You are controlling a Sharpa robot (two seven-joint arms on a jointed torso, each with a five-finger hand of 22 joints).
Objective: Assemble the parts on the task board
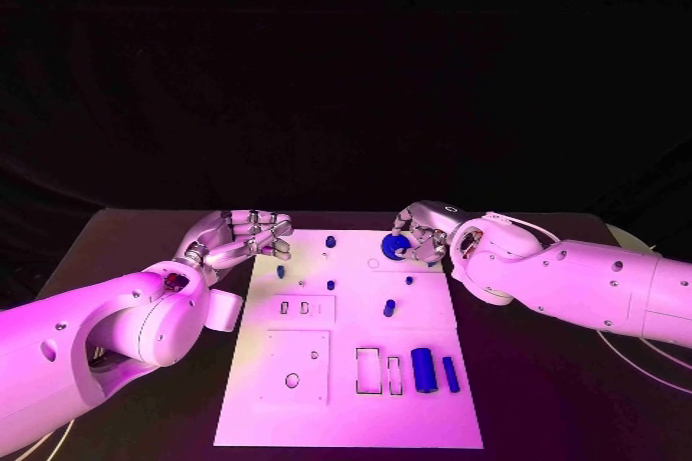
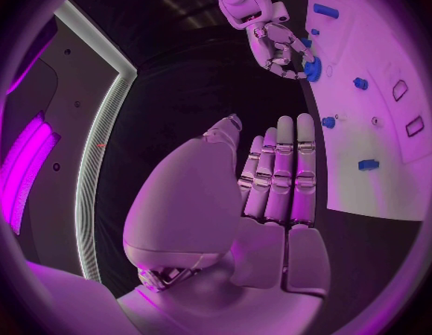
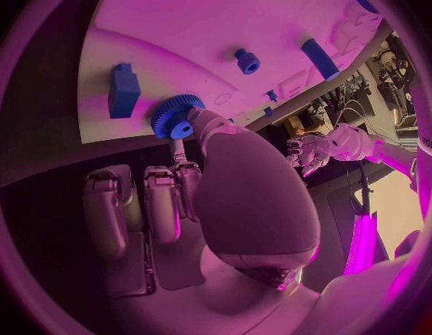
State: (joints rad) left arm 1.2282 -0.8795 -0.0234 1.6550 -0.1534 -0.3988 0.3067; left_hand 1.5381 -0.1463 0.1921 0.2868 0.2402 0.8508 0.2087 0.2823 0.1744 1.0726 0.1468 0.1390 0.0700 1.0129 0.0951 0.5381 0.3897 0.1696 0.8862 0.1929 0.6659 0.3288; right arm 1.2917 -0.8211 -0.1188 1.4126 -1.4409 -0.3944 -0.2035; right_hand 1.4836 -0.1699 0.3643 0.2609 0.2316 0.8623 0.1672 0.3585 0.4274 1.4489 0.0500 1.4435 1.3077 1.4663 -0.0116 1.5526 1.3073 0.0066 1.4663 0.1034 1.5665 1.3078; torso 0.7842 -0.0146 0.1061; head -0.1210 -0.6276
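The white task board [image 1: 353, 421] lies in the middle of the table. My right hand [image 1: 423, 235] is over the board's far right corner and pinches a blue gear [image 1: 392, 245] by its rim; the gear [image 3: 174, 117] sits just above the board's edge. In the left wrist view the same gear [image 2: 313, 69] shows in the right hand [image 2: 276, 41]. My left hand [image 1: 238, 237] hovers at the board's far left edge, its fingers [image 2: 283, 173] stretched out side by side with nothing in them.
Small blue parts [image 1: 330, 241] [image 1: 389, 306] lie scattered on the board's far half. A thick blue cylinder [image 1: 423, 369] and a thin bar [image 1: 451, 374] lie near the front right, beside rectangular slots [image 1: 378, 371]. A blue block [image 3: 124, 91] is close to the gear.
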